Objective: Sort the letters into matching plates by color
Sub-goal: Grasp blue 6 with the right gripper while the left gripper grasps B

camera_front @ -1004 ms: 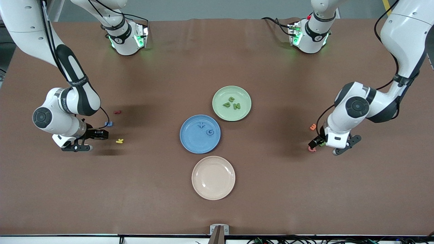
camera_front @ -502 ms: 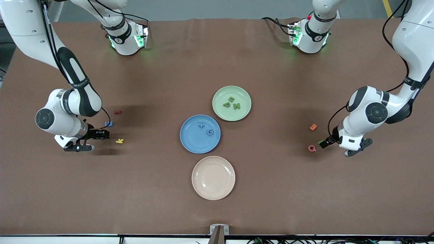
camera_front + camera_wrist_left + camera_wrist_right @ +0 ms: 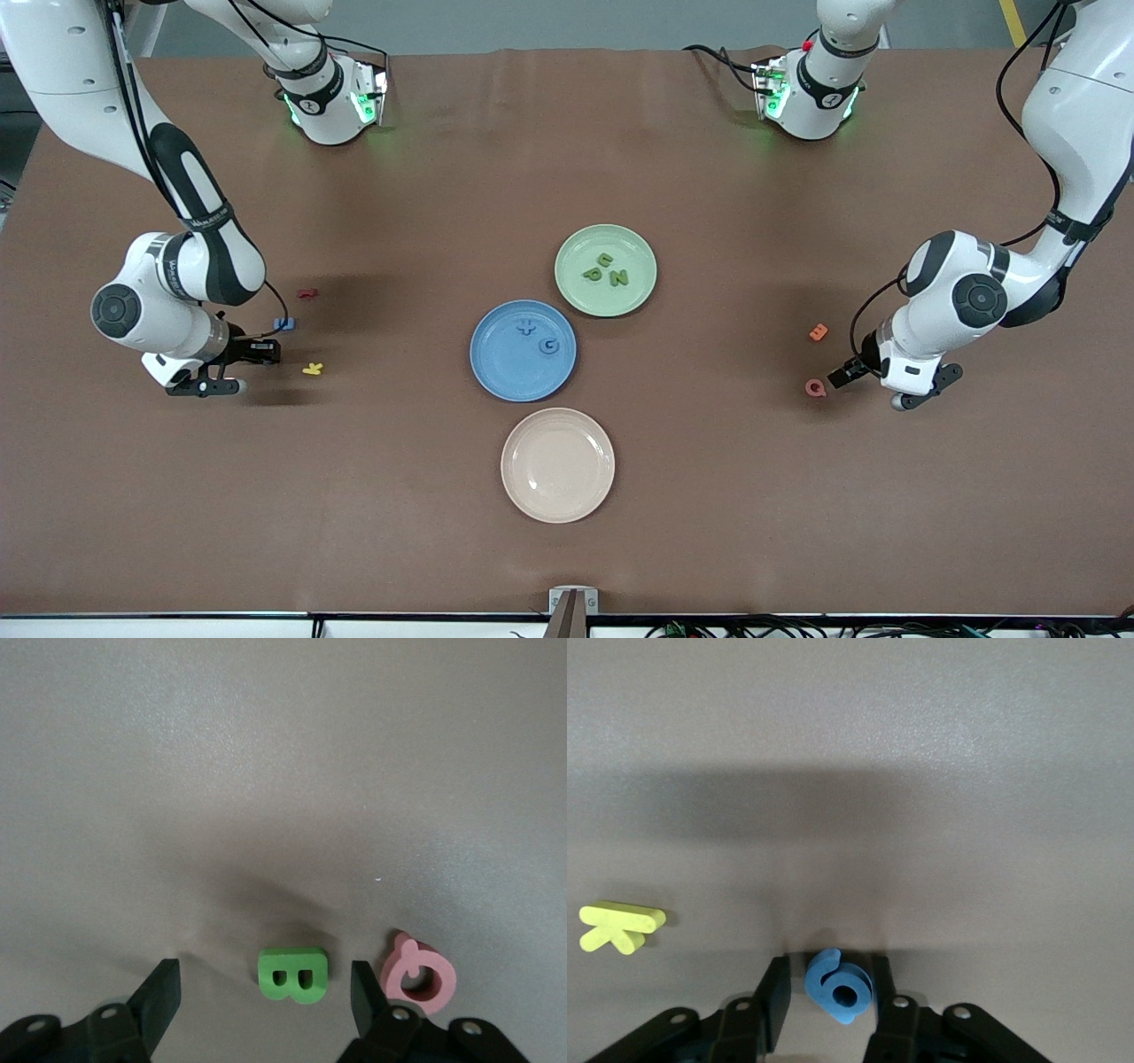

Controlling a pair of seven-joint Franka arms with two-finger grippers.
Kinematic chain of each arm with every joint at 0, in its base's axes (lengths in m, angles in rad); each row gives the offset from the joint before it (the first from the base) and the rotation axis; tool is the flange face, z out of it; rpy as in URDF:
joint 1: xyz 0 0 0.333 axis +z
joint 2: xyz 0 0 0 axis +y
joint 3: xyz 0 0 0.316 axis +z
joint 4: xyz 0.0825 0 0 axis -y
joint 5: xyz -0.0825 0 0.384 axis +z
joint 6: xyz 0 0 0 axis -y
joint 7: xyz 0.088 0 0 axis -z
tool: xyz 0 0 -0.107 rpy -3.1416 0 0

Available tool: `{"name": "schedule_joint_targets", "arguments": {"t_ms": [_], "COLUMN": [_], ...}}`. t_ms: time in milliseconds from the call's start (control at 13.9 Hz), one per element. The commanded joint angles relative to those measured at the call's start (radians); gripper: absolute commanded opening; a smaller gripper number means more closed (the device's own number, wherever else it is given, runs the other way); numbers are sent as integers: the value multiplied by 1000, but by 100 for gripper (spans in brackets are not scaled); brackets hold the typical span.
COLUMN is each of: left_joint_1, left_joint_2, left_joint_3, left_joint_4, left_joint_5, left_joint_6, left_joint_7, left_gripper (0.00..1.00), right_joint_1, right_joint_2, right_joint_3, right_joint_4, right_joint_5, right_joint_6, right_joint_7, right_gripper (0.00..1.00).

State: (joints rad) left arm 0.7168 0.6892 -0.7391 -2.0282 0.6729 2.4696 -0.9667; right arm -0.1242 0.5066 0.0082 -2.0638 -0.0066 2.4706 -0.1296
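My left gripper (image 3: 842, 374) is open at the left arm's end of the table. In the left wrist view its jaws (image 3: 264, 967) stand wide either side of a green B (image 3: 293, 974) lying flat. My right gripper (image 3: 257, 353) is low at the right arm's end. Its jaws (image 3: 829, 962) stand narrowly around a blue 9 (image 3: 840, 985), with a thin gap on one side. A yellow K (image 3: 283, 324) lies beside it. The green plate (image 3: 576, 252) holds green P, N and C. The blue plate (image 3: 505, 363) holds a blue + and G.
A cream plate (image 3: 557, 464) lies nearer the front camera than the blue plate. A pink Q (image 3: 815, 387) and an orange letter (image 3: 818, 332) lie by my left gripper. A yellow K (image 3: 312, 368) and a red letter (image 3: 306, 292) lie by my right gripper.
My left gripper came down over the green B, just beside the pink Q. My right gripper stayed in place and its fingers drew in slightly.
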Motion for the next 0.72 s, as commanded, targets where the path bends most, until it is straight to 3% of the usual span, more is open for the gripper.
{"name": "schedule_joint_targets", "arguments": {"t_ms": [0, 359, 502, 646], "left_joint_1": [7, 9, 6, 4], "left_joint_2": [26, 26, 29, 30], "left_joint_3": [-9, 0, 3, 4], "left_joint_4": [3, 2, 3, 5], "left_joint_5": [19, 19, 17, 17], "left_joint_6": [8, 6, 6, 6], "left_joint_7": [5, 46, 48, 46], "left_gripper": [80, 63, 57, 38], "right_joint_1": [-25, -25, -23, -14], "right_joint_2": [4, 3, -9, -51], "right_joint_3": [16, 16, 16, 16], "right_joint_4": [-7, -6, 1, 17], "right_joint_5": [-13, -13, -13, -13], "right_joint_6": [14, 13, -2, -59], "right_joint_7": [-13, -34, -38, -36], "right_gripper": [37, 24, 23, 23]}}
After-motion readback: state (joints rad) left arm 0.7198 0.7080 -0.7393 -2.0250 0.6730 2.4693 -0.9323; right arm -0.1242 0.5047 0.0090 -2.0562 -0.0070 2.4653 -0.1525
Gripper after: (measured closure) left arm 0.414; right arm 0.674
